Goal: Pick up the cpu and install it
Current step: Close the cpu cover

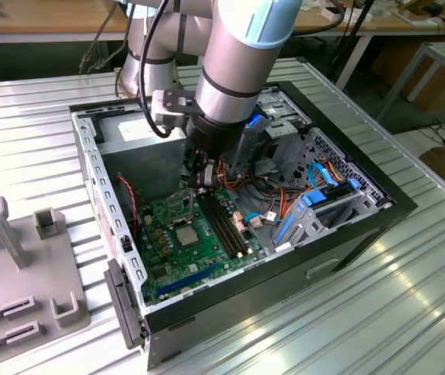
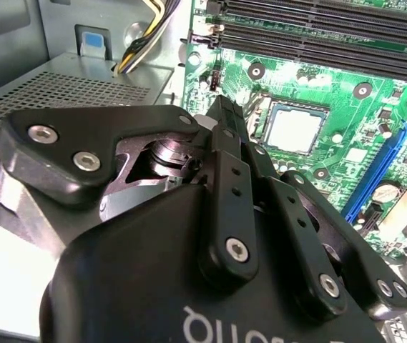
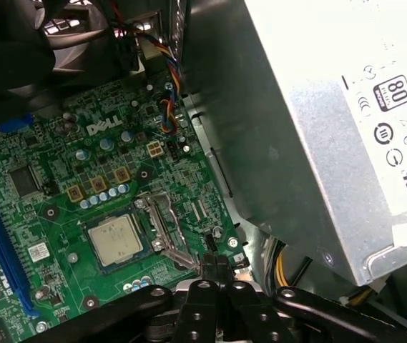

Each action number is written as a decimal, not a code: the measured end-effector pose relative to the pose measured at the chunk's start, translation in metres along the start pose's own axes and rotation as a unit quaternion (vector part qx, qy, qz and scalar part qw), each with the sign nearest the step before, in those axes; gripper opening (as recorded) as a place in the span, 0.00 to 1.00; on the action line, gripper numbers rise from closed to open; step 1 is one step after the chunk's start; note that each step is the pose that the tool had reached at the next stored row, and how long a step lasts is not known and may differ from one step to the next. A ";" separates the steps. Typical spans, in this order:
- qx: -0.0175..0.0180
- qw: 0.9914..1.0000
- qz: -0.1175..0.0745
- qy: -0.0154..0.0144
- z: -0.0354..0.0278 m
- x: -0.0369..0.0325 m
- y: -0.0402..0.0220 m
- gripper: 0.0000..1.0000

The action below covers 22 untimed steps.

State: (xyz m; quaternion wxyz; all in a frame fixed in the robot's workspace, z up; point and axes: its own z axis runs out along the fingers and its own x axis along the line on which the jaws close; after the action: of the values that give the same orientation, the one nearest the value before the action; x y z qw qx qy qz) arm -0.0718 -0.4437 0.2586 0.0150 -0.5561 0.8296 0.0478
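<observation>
Silver-grey cpu (image 3: 116, 239) — a small flat square, seated in its socket on the green motherboard (image 3: 53, 214), also seen in the second wrist view (image 2: 294, 127) and, small, in the exterior view (image 1: 187, 235).

Gripper (image 3: 219, 271) — black, fingers pressed together with nothing between them, tips close above the board just beside the socket's metal frame (image 3: 162, 223); in the second wrist view (image 2: 223, 107) the closed tips sit near the cpu without touching it.

Arm (image 1: 238, 62) — grey with pale blue caps, reaching down into the open black computer case (image 1: 347, 234), which lies on a ribbed metal table (image 1: 410, 312).

Power supply (image 3: 317, 128) — a silver box next to the gripper.

Grey fixture (image 1: 19, 266) — on the table at the exterior view's left.
</observation>
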 end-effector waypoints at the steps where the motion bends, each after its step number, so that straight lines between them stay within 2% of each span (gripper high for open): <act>1: 0.000 1.000 -0.001 0.000 0.0000 0.0000 0.0000 0.11; 22: -0.003 0.999 -0.033 0.002 -0.0017 -0.0001 0.0001 0.11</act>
State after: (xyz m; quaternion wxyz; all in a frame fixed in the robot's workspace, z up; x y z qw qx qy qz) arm -0.0718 -0.4437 0.2603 0.0134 -0.5830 0.8109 0.0482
